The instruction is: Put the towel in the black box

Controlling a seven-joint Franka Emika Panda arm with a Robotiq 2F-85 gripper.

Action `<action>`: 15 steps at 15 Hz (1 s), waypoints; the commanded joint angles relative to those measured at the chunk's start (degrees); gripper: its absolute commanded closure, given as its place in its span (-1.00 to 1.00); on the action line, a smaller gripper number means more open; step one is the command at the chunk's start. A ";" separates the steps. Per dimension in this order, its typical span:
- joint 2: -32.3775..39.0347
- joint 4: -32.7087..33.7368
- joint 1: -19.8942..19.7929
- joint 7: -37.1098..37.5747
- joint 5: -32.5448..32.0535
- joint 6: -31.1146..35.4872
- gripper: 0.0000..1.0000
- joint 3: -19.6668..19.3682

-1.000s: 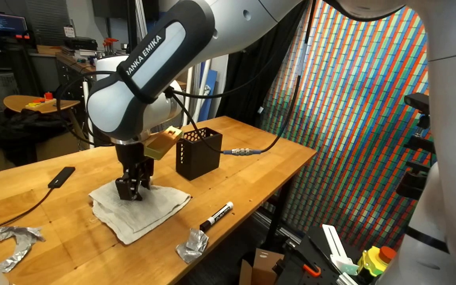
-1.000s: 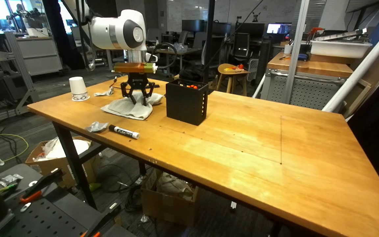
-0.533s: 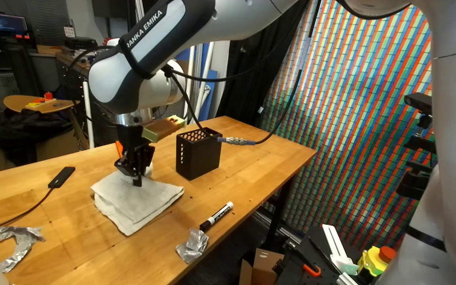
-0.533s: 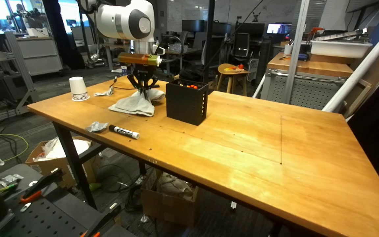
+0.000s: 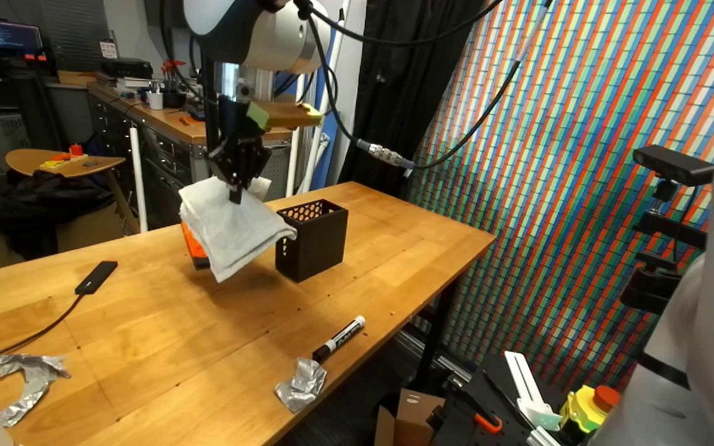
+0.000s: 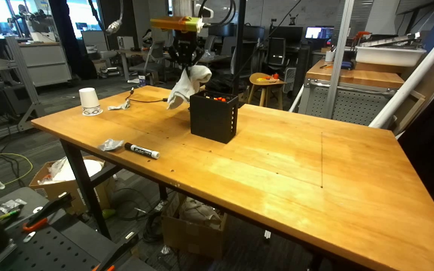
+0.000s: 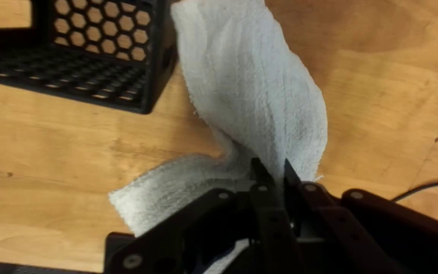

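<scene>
The white towel hangs in the air, pinched by my gripper. In an exterior view the towel droops beside the black box, its lower end above the table. The box stands upright on the table with an open top and hexagon holes in its sides. My gripper is above rim height, to one side of the box. In the wrist view, the gripper is shut on a fold of the towel; the box's wall is at upper left.
An orange and black object lies partly behind the towel. A marker, crumpled foil, a foil strip and a black hub with a cable lie on the table. A paper cup stands near its end.
A second ago the towel lay on the table with the gripper down on it. The gripper has closed on it, lifted it clear and moved toward the box.
</scene>
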 commanded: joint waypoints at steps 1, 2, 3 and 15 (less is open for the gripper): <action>-2.36 3.27 -1.27 3.17 -1.81 -2.33 0.95 -2.83; -2.65 3.66 -1.59 3.69 -2.53 -2.23 0.95 -3.58; -2.43 3.97 -1.82 4.20 -3.45 -1.73 0.95 -4.23; 2.83 -0.70 -3.82 10.65 -15.00 -1.07 0.95 -9.59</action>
